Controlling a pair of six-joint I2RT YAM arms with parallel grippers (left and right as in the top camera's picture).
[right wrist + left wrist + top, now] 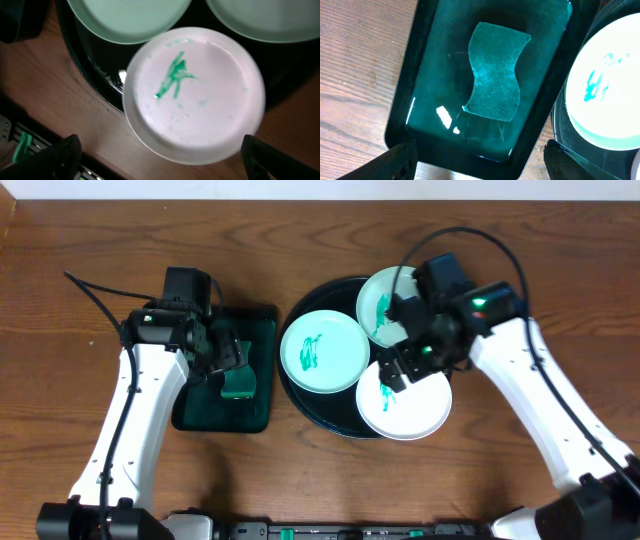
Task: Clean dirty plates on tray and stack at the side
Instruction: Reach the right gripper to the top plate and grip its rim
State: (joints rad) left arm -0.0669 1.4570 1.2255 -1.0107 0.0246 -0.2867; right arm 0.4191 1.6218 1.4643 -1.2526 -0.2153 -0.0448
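1. The left hand (pixel 228 365) hung over the sponge (pixel 495 72), jaws spread wide and gripping nothing. Judged reason: it was lined up to take the sponge as the wiping tool.
2. The sponge lay flat in the green tray (pixel 400 110), roughly centred, apart from all four walls. There was room for a finger on either long side.
3. The right hand (pixel 167 162) was also wide open and empty, poised above the near plate (pixel 195 95). Judged reason: to pin or lift that plate for cleaning.
4. All three plates showed teal smears, so no cleaning was done yet. The left plate sat inside the black tray (pixel 330 425), and the far plate overhung its far-right rim.
5. The near plate overhung the tray's near-right rim, with its outer part above the counter (pixel 80 240). That free edge looked like the easiest place to grip.
6. The plates crowded one another on the tray, with little gap between them.
7. The green tray stood just beside the black tray's left rim. Bare counter lay far left and near the right arm, which would suit stacking.
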